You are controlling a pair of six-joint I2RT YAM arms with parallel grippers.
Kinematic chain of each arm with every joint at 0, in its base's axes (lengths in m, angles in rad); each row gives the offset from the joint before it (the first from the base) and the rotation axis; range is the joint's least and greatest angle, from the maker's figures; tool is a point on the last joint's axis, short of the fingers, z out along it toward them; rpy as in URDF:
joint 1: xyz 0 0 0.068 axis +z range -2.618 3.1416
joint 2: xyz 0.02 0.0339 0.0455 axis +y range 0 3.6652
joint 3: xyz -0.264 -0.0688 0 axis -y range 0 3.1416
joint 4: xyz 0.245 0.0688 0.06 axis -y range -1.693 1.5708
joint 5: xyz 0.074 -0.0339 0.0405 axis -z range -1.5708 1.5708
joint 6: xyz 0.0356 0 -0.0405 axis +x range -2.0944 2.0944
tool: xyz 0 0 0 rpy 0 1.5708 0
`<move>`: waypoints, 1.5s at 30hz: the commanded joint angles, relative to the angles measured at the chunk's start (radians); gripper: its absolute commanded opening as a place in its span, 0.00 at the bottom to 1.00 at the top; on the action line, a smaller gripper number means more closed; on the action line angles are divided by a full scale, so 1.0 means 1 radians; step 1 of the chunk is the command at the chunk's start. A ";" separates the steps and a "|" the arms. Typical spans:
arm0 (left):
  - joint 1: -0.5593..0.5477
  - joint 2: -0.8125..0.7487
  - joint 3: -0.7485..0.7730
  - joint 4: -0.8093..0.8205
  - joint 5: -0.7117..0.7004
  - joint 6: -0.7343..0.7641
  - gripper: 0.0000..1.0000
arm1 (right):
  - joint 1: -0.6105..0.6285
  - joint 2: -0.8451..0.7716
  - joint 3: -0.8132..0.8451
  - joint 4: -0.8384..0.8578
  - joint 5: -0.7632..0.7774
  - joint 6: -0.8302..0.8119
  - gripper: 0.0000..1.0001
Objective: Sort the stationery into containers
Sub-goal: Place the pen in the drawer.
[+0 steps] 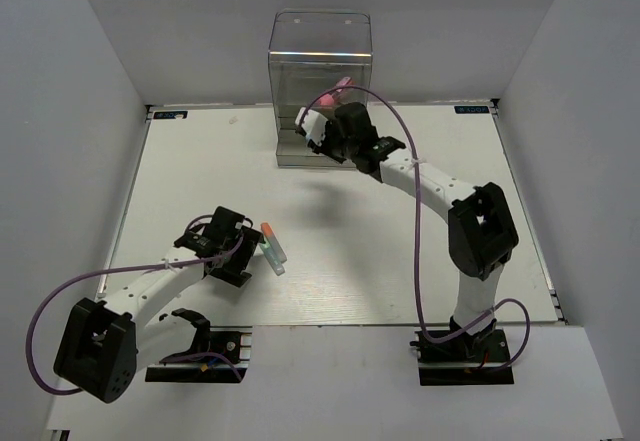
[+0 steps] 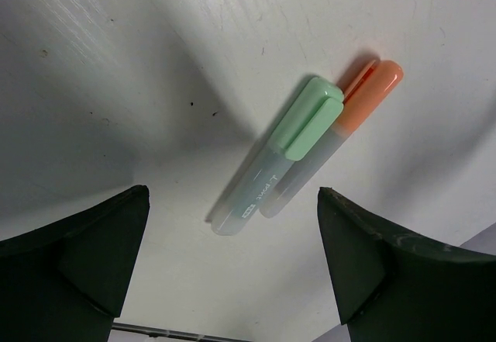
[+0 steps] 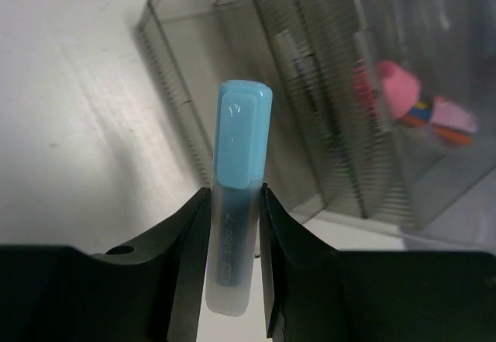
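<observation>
My right gripper (image 3: 235, 202) is shut on a blue-capped marker (image 3: 240, 148) and holds it upright over the pulled-out drawer (image 3: 172, 43) of the tall transparent box (image 3: 434, 164). Thin pens (image 3: 298, 63) and a chunky pink-and-red piece (image 3: 391, 86) show through the grey walls. From above, the right gripper (image 1: 315, 126) is at the box's (image 1: 320, 61) front. My left gripper (image 2: 232, 195) is open above a teal-capped marker (image 2: 283, 152) and an orange-capped marker (image 2: 356, 109), which lie side by side on the table. From above, these markers (image 1: 272, 248) lie just right of the left gripper (image 1: 245, 251).
The white table (image 1: 330, 261) has raised walls at the back and on both sides. The box stands at the back centre. A thin dark line (image 2: 170, 332) runs along the bottom of the left wrist view. Both arm bases sit at the near edge.
</observation>
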 commanded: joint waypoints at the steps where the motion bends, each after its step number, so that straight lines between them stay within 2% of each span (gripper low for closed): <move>1: 0.003 0.014 0.031 0.005 0.004 0.003 0.99 | -0.023 0.083 0.079 -0.001 -0.062 -0.186 0.00; 6: 0.003 0.049 0.031 0.005 0.022 0.014 0.97 | -0.065 0.198 0.234 -0.014 -0.105 -0.342 0.00; 10: 0.003 0.076 0.041 0.005 0.022 0.034 0.94 | -0.088 0.279 0.291 0.016 -0.119 -0.454 0.00; 13: 0.003 0.096 0.052 0.005 0.031 0.045 0.90 | -0.100 0.345 0.337 0.044 -0.100 -0.488 0.00; 18: -0.006 0.114 0.063 0.005 0.031 0.064 0.88 | -0.117 0.451 0.444 0.018 -0.068 -0.507 0.00; 19: -0.006 0.128 0.072 -0.005 0.031 0.064 0.88 | -0.120 0.456 0.449 0.019 -0.065 -0.502 0.29; 20: -0.006 0.143 0.072 -0.005 0.031 0.075 0.88 | -0.122 0.454 0.438 0.027 -0.065 -0.495 0.41; 22: -0.006 0.157 0.083 -0.016 0.031 0.087 0.87 | -0.125 0.427 0.405 0.027 -0.082 -0.469 0.52; 26: -0.006 0.198 0.106 -0.016 0.031 0.107 0.82 | -0.128 0.347 0.297 0.061 -0.113 -0.415 0.59; 38: -0.006 0.381 0.238 -0.041 0.031 0.184 0.81 | -0.134 -0.030 -0.082 0.105 -0.267 -0.113 0.62; 42: -0.006 0.523 0.339 -0.123 0.055 0.262 0.80 | -0.140 -0.106 -0.157 0.110 -0.295 -0.039 0.62; 45: -0.006 0.652 0.401 -0.182 0.097 0.304 0.73 | -0.143 -0.171 -0.217 0.118 -0.309 -0.004 0.63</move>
